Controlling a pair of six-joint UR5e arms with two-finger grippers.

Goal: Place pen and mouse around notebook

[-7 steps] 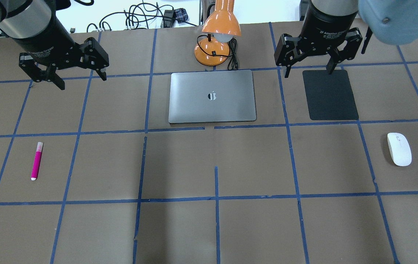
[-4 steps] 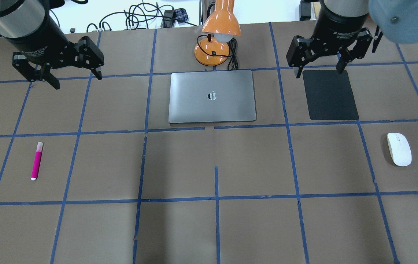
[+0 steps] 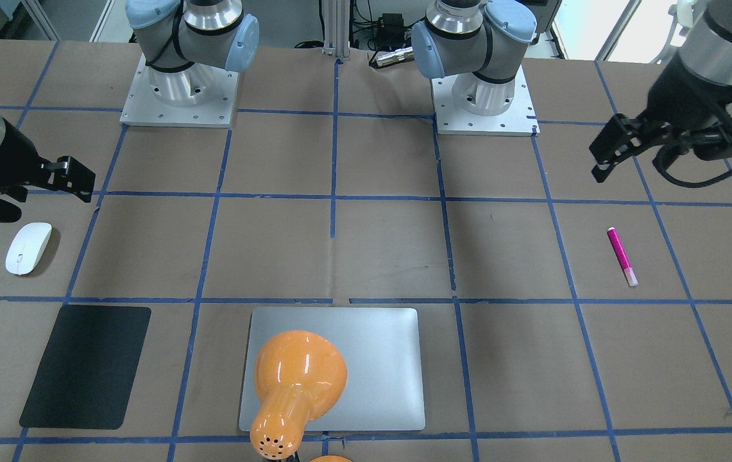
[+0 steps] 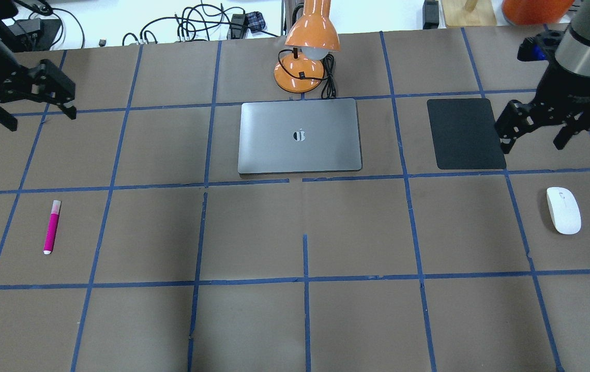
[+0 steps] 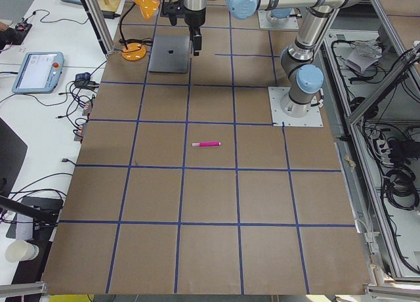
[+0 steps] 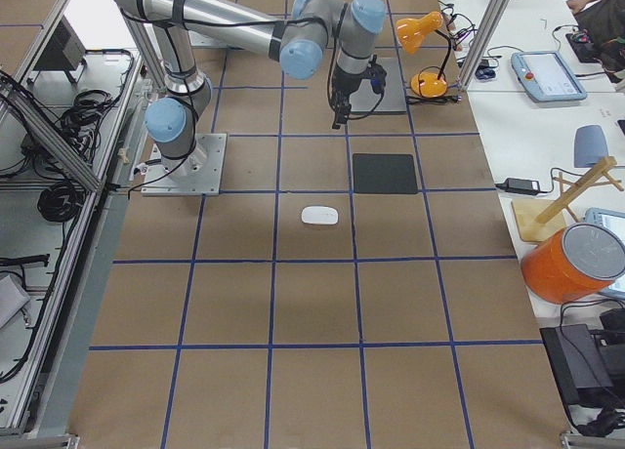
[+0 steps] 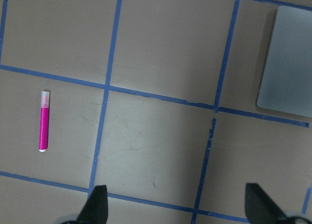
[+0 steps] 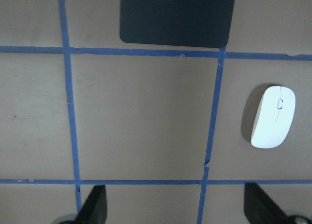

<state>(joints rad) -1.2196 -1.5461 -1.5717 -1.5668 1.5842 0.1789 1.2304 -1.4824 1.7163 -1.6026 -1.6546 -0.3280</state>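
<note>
The magenta pen lies on the brown table at the left, far from the silver-grey notebook at the centre back. At the right lies the white mouse, also far from the notebook. My left gripper hovers open and holds nothing at the far left edge, behind the pen. Just right of the black mat, behind the mouse, my right gripper is open too, nothing between its fingers. Both wrist views look down from well above the table.
A matte black mat lies right of the notebook. An orange desk lamp with its cord stands right behind the notebook. Blue tape lines grid the table. Cables lie beyond the back edge.
Both arms swung outward. The left gripper went to the far left edge. The right gripper went from behind the black mat to its right side, nearer the mouse. Both stayed open.
</note>
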